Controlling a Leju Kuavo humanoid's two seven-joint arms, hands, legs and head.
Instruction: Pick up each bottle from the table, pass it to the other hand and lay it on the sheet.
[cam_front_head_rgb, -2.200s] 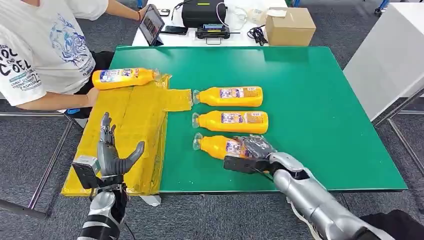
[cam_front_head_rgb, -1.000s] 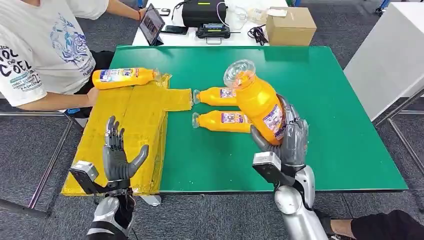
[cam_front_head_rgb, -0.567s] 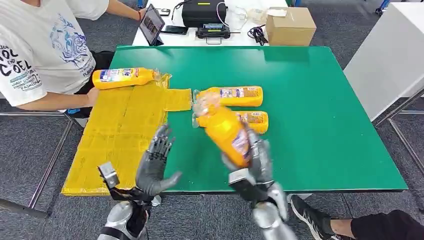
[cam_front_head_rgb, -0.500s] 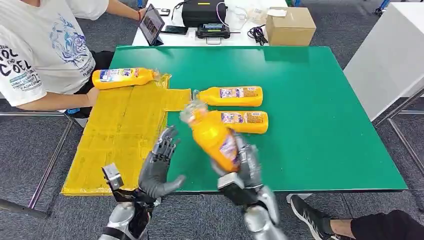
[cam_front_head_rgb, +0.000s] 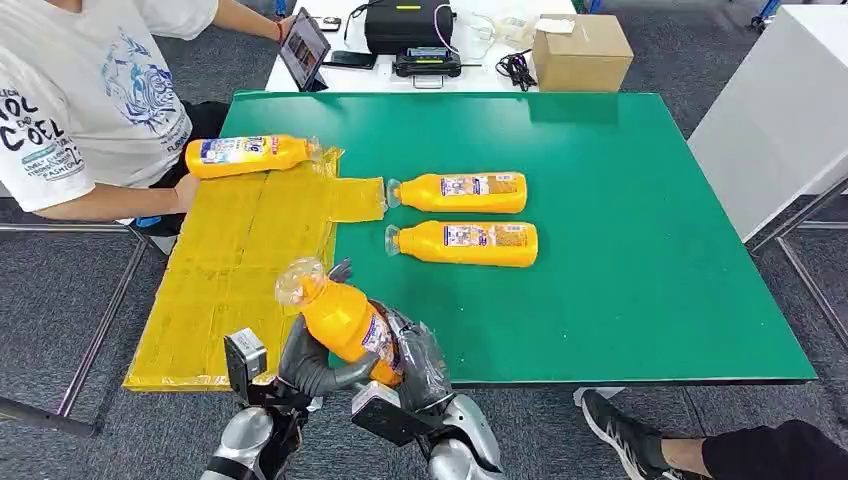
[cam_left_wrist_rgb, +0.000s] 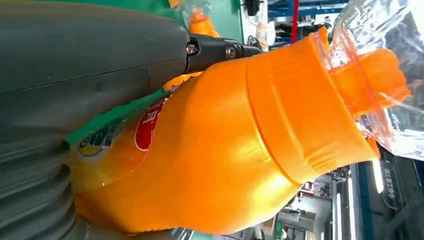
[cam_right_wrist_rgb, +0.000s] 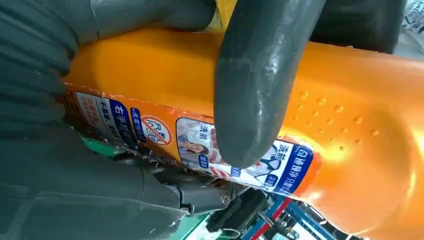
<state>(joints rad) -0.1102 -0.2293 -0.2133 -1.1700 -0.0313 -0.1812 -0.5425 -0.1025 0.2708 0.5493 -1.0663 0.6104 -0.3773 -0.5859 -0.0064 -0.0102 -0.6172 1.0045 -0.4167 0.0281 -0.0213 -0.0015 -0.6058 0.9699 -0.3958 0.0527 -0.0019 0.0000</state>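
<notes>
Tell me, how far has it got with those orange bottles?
One bottle already lies at the far end of the yellow sheet. A second bottle is mid-handover above the table's near edge, with the left hand and right hand both on it. Two more bottles wait on the green table.

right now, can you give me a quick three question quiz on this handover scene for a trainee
1. True or false: the held bottle is touched by both the left hand and the right hand.
2. How many bottles lie on the bare green table?
A. one B. two C. three
3. Fill in: one bottle already lies at the far end of the yellow ____.

Key: 1 true; 2 B; 3 sheet.
</notes>
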